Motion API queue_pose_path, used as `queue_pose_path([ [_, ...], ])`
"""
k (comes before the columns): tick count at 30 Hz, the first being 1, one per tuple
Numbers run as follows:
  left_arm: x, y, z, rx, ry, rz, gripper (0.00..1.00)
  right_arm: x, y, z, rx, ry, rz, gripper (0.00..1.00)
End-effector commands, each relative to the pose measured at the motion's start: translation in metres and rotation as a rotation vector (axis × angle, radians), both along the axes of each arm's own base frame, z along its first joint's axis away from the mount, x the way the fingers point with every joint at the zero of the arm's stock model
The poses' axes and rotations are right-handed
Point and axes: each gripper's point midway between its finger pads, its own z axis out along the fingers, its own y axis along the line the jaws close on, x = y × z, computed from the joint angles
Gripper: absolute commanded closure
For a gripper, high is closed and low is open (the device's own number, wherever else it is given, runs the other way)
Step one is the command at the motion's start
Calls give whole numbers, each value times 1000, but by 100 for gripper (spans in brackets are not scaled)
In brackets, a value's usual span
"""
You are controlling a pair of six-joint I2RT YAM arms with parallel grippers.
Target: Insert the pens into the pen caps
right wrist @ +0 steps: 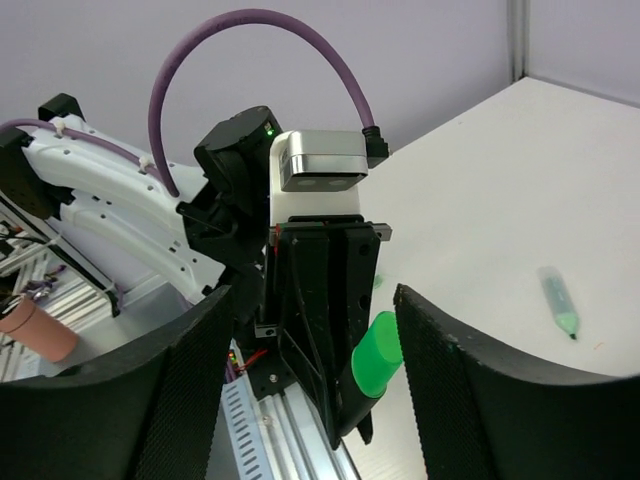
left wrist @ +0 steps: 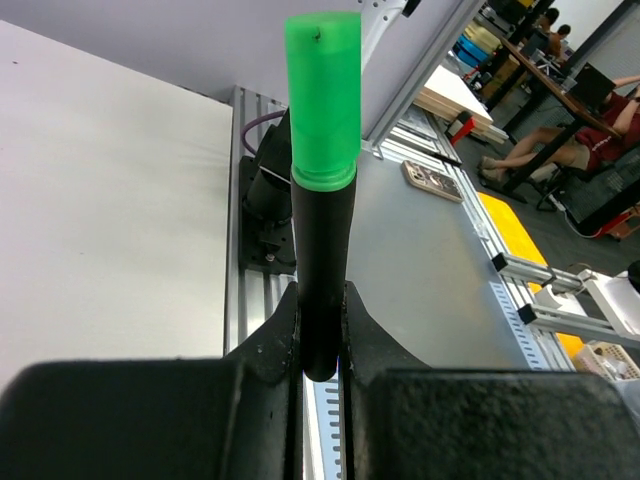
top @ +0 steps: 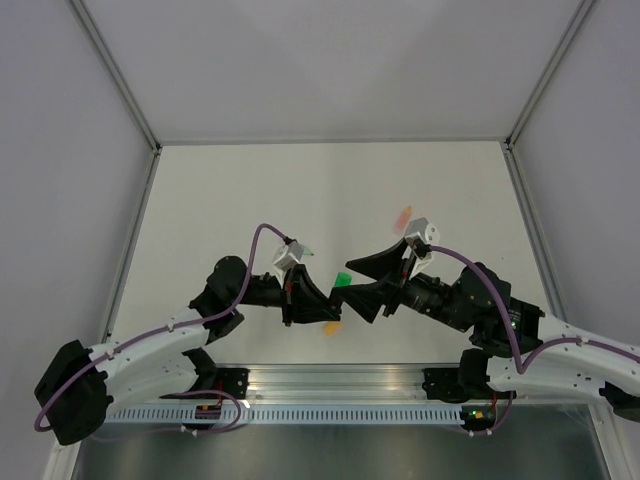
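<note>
Over the white counter (top: 250,190), grey walls around, my grippers meet mid-front. Left wrist: left gripper (left wrist: 320,340) clamped on black pen (left wrist: 322,270), bright green cap (left wrist: 323,100) seated. Right wrist: right gripper (right wrist: 310,340) spread, holding nothing; pale green pen (right wrist: 560,305) lies on the counter.

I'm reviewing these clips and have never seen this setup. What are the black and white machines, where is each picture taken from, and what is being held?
These are two robot arms bolted at the near edge of a white table. The top picture looks down from above and behind them; the other two come from cameras on each wrist, looking along that arm's own fingers.

The left gripper is shut on a black marker that already has a bright green cap on it. The right wrist view shows the same marker from the other side, between the open fingers of the right gripper, which holds nothing.

On the table lie a pale green marker, a pale orange marker farther back, and a small orange cap near the arms.
</note>
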Motion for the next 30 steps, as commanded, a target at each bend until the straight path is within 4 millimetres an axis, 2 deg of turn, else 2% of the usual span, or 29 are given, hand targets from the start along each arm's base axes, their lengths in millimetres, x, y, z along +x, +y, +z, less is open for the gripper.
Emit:
queue_pose_path([
  [1,3,2,10,-45,-100,38,98,-9,7,6,39,-4,57,30],
  [9,-1,5,10,-53,-110,29,98,3,13,-10,-10,7,2,40],
  [16,-5,8,13,-67,-117,21,98,5,13,-9,-6,15,-6,48],
  [30,-11,11,18,-93,-131,-1,98,10,20,-21,-35,39,-22,47],
])
